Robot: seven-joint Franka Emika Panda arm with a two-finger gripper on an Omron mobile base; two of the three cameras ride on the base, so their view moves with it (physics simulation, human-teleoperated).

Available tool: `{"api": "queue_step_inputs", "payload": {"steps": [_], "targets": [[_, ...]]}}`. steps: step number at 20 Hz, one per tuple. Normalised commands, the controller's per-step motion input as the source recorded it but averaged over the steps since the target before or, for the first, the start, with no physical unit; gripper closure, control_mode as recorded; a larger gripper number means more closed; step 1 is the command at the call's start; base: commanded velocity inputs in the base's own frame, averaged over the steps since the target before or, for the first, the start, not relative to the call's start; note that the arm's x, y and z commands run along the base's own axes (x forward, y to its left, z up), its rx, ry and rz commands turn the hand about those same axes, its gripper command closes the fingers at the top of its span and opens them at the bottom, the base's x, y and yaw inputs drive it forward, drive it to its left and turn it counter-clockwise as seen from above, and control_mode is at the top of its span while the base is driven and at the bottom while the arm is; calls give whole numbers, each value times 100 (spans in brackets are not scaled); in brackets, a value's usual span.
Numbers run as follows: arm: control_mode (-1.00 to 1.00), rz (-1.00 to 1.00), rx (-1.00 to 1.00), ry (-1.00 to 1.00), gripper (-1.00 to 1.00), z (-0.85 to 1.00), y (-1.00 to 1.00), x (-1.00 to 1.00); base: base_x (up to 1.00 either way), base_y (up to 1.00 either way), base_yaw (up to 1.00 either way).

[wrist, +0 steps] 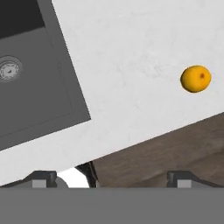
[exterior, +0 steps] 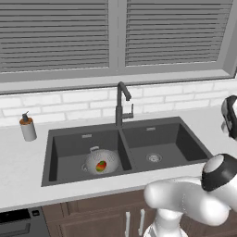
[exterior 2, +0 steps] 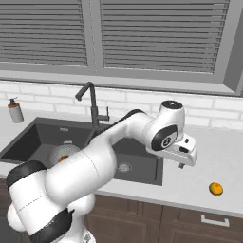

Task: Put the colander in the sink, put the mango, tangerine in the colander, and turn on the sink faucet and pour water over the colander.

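Hovering over the counter just right of the sink, I have the gripper spread wide with nothing between its tips. The colander already sits in the left basin with the mango inside it, so as I judge it the tangerine is what's left to fetch before the water.

The risks, as I see them: the tangerine is small and round and rests near the front edge of the counter. If I come down off-centre, one finger could nudge it and send it rolling toward the near edge and off, onto the floor in front of the cabinets. Closing too high on it could squeeze it out of the grip. On the carry back, the sink faucet stands between the two basins and could be clipped by the arm if I swing low.

From the hand camera, the tangerine lies well apart from the fingertips, off to the right and nearer the counter's front edge than the hand. In the right base view it sits below and to the right of the gripper, with bare counter between them.
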Motion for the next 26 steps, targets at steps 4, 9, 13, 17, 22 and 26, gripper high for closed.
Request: {"api": "queue_step_inputs", "payload": {"steps": [4, 9, 13, 17, 22, 26], "targets": [[-100, -13, 0, 3, -100, -40, -100, 1, 0, 0, 0], [-100, -9, 0, 2, -100, -34, -87, 11, 0, 0, 0], [-100, -4, 0, 0, -100, -31, -57, 23, 0, 0, 0], [-100, 0, 0, 0, -100, -32, -31, 38, 0, 0, 0], [-100, 0, 0, 0, -100, -33, -43, 24, 0, 0, 0], [-100, 0, 2, 0, -100, -27, -48, 14, 0, 0, 0]]}}
